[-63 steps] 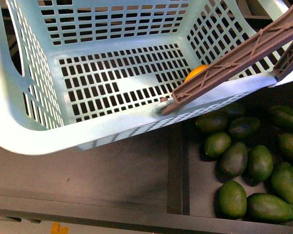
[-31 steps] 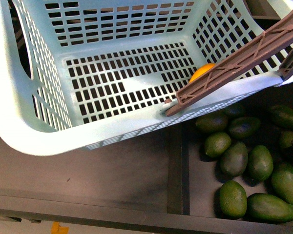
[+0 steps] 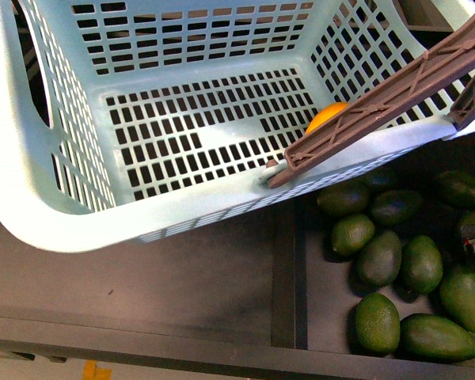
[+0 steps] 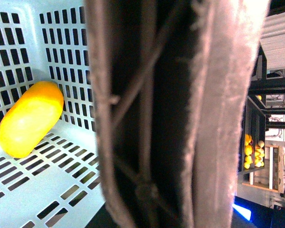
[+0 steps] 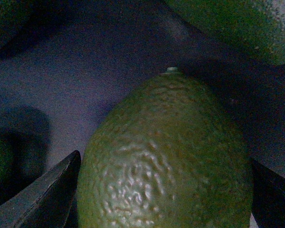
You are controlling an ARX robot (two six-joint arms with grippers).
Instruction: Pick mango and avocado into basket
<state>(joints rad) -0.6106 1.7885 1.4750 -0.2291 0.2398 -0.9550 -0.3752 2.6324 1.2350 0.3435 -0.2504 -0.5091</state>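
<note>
right pincer (image 5: 165,159) wide open astride avocado (image 5: 161,118), mango (image 4: 31,118) lying in basket (image 3: 182,215)

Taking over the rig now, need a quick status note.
Left gripper: not in view; its camera is filled by the brown handle.
Right gripper: one finger on each side of an avocado; I cannot tell whether they grip it.
Done: mango lies in the basket.
Left: close on that avocado, lift it and drop it into the basket.
</note>
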